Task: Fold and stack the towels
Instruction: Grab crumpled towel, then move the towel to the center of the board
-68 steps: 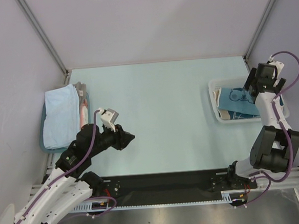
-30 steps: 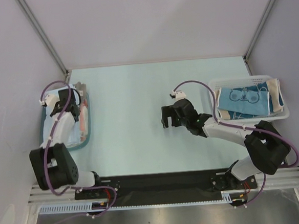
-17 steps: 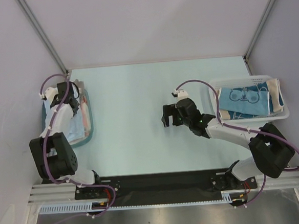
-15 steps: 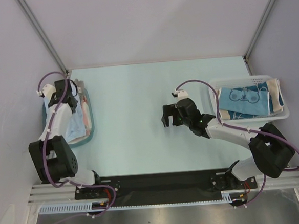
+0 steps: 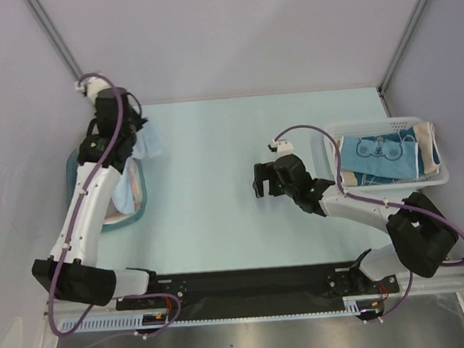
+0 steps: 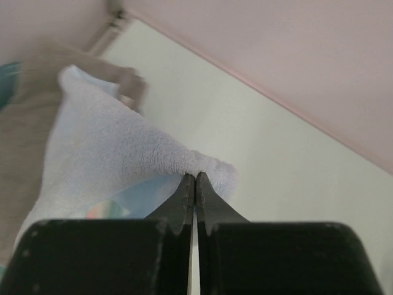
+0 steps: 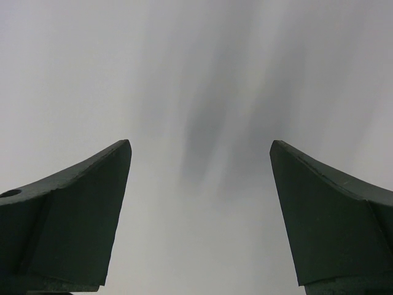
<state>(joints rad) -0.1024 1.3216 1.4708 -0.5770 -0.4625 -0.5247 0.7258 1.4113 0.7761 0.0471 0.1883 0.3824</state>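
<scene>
Light blue towel (image 6: 116, 153) clamped in left jaws, arm outstretched; right jaws apart.

No legible writing in any view.
A small coloured patch (image 6: 105, 210) on another towel in the left basket is too blurred to read. The white line drawing on the dark teal towel (image 5: 374, 152) in the basket (image 5: 364, 122) is too small to show any lettering.

Light blue towel (image 6: 116, 147): plain and fluffy, no pattern, at the tips of the left gripper's (image 6: 195, 179) black fingers. Grey-beige towel (image 6: 24, 138) left of them. Right gripper (image 7: 199, 147): dark fingers, pale grey blur between. Basket (image 5: 376, 183) white; dark teal towel (image 5: 374, 152) with a white line drawing (tan ends).
</scene>
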